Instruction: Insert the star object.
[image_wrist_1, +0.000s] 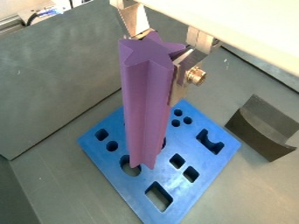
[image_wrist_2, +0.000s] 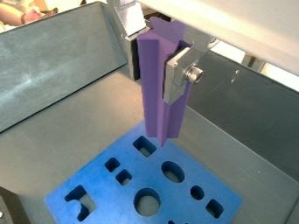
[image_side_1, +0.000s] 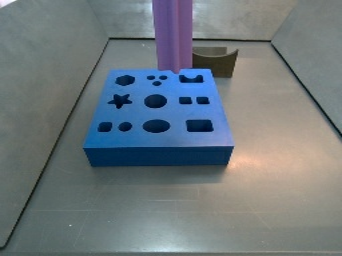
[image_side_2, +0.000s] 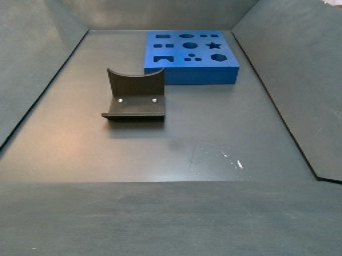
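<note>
The star object is a long purple bar with a star-shaped end. My gripper is shut on its upper part, with a silver finger on each side; the grip also shows in a wrist view. The bar hangs upright over the blue block, which has several shaped holes. In a side view the bar has its lower end just above the block's far edge, and the star hole lies nearer and to the left. The gripper is out of frame in both side views.
A brown curved block stands just behind the blue block. It also shows in a side view and in a wrist view. Grey walls enclose the floor on all sides.
</note>
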